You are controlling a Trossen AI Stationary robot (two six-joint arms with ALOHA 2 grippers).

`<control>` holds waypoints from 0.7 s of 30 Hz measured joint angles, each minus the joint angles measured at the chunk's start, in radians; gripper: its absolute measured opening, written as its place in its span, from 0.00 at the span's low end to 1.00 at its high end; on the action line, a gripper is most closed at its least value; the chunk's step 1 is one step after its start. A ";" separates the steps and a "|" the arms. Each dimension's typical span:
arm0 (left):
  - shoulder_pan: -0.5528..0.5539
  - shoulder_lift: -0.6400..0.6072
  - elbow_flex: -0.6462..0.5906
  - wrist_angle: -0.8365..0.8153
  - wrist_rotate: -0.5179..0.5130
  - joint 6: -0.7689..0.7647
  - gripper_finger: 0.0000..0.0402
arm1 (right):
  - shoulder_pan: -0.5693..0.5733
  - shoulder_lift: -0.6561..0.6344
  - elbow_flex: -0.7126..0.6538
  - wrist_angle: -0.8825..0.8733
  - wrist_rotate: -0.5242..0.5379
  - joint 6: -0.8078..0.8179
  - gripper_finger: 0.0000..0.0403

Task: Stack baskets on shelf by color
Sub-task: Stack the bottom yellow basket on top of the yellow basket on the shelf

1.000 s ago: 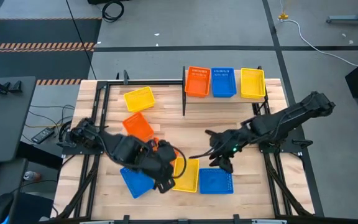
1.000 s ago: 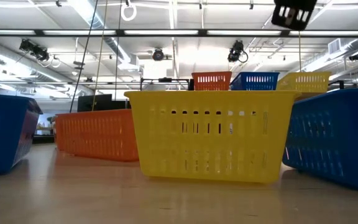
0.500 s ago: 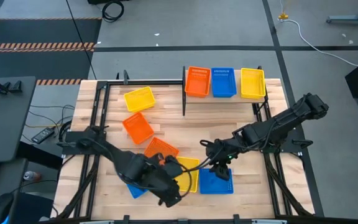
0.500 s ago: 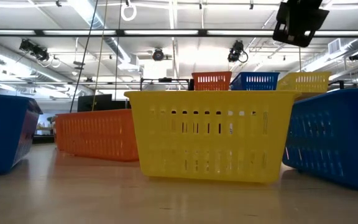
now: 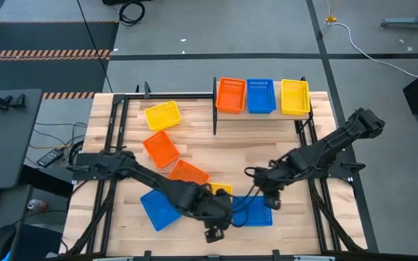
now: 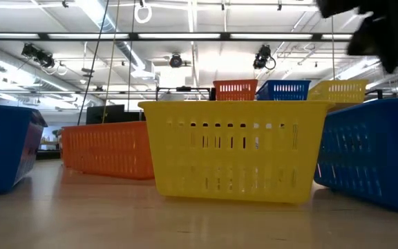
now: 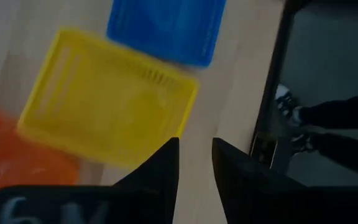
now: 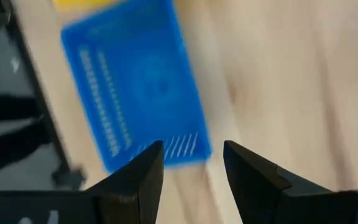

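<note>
Front centre: a yellow basket (image 6: 235, 151) is sitting on the tabletop (image 6: 185, 221).
Left: a blue basket (image 6: 5, 146) and an orange basket (image 6: 106, 150) are standing behind it.
Right: a second blue basket (image 6: 375, 149) is filling the edge.
Behind, higher: orange (image 6: 235, 89), blue (image 6: 282, 89) and yellow (image 6: 338, 90) baskets are lining up.
Top right: a dark arm part (image 6: 365, 26) is showing.

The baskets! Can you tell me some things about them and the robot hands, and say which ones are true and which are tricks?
1. Three baskets sit side by side on the shelf. True.
2. The shelf's middle basket is yellow. False: the blue basket is in the middle, between the orange basket and the yellow basket.
3. The right hand is open, above a blue tabletop basket. True.
4. The left hand is gripping a basket. False: it holds nothing.
</note>
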 joint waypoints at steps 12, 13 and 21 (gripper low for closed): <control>-0.002 0.139 0.000 0.074 0.247 0.067 0.26 | 0.118 -0.151 0.000 -0.097 0.001 0.256 0.43; -0.003 0.142 -0.001 0.073 0.247 0.069 0.26 | 0.126 -0.157 0.000 -0.097 0.001 0.278 0.43; -0.020 0.139 0.000 0.075 0.232 0.077 0.31 | 0.196 -0.170 0.000 -0.106 -0.006 0.382 0.43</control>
